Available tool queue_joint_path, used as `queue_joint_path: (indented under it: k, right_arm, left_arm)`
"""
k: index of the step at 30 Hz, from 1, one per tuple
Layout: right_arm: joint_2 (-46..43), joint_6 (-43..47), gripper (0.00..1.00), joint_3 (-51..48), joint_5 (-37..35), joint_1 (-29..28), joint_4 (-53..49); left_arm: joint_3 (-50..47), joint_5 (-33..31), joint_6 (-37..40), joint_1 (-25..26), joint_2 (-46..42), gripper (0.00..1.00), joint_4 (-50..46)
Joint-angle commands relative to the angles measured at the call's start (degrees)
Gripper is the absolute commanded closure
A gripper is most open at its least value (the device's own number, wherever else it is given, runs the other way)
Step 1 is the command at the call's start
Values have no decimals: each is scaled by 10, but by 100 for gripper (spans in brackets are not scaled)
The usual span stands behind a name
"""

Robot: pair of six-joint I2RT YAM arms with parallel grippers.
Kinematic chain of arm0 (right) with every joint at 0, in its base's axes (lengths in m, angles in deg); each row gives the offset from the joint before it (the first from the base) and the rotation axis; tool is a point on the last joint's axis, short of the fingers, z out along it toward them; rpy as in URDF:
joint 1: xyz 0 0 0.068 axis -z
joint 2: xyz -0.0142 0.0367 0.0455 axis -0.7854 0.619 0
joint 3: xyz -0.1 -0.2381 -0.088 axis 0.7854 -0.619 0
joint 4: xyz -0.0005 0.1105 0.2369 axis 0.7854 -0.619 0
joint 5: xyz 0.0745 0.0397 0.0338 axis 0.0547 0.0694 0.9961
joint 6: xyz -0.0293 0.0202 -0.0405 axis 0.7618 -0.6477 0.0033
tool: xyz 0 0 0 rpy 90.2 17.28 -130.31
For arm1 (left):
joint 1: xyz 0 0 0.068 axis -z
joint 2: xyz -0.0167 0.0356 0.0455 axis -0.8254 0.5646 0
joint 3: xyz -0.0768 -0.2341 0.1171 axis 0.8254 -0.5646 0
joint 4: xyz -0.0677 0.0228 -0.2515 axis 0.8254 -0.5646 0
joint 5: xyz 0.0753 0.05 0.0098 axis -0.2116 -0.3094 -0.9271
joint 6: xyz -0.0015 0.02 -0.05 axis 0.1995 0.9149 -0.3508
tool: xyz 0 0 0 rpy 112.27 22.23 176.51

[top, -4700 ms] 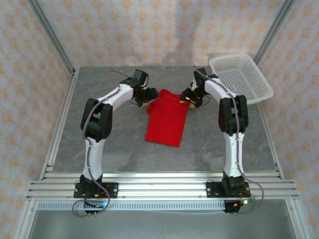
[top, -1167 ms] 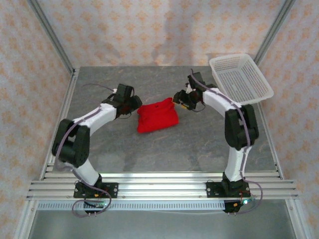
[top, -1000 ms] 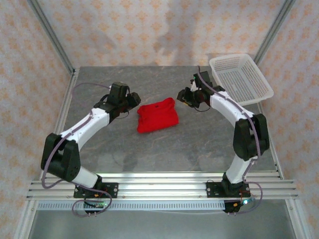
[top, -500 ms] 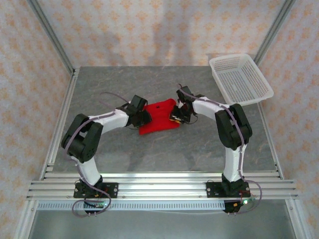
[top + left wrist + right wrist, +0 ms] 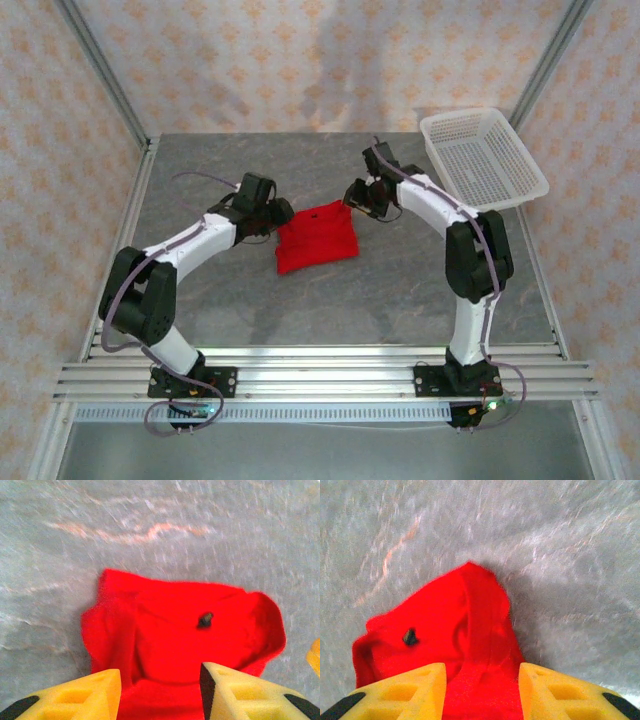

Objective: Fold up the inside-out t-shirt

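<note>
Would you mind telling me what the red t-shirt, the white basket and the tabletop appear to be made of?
The t-shirt looks like soft matte fabric: it bunches in rounded folds. The basket seems rigid white plastic, judging by its regular mesh holes. The tabletop looks like grey stone or stone-pattern laminate, with pale veins.

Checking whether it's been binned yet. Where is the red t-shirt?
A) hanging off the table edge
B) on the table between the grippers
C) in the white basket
B: the t-shirt lies on the table with the left gripper and right gripper flanking it.
</note>
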Motion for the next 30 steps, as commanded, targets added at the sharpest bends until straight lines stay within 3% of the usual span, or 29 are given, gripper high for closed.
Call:
queue_joint_path:
  k: [1, 5, 7, 10, 13, 18, 22, 26, 30]
  right_arm:
    - [70, -19, 58, 60, 6, 2, -12]
    - [155, -8, 75, 159, 35, -6, -63]
    - [182, -10, 79, 184, 29, -7, -83]
    - [188, -2, 78, 207, 21, -5, -117]
    - [141, 10, 66, 183, 4, -1, -123]
    - [-8, -7, 50, 27, -73, 8, -89]
    - [-107, -67, 49, -132, -31, 8, 6]
    - [-128, -102, 50, -208, 6, -5, 61]
    - [-99, -111, 51, -210, 36, -38, 91]
  left_arm:
    - [17, 4, 0, -18, 46, 52, 2]
    - [97, 62, 18, -20, 151, 46, -15]
    - [125, 73, 20, -23, 199, 45, -17]
    - [152, 86, 9, -35, 232, 44, -7]
    - [172, 93, 15, -47, 219, 39, -2]
    - [185, 81, 59, -62, 107, 25, -49]
    - [154, 74, 89, -62, -14, 20, -85]
    - [92, 62, 113, -56, -135, 19, -122]
    - [27, 43, 131, -52, -235, 14, -157]
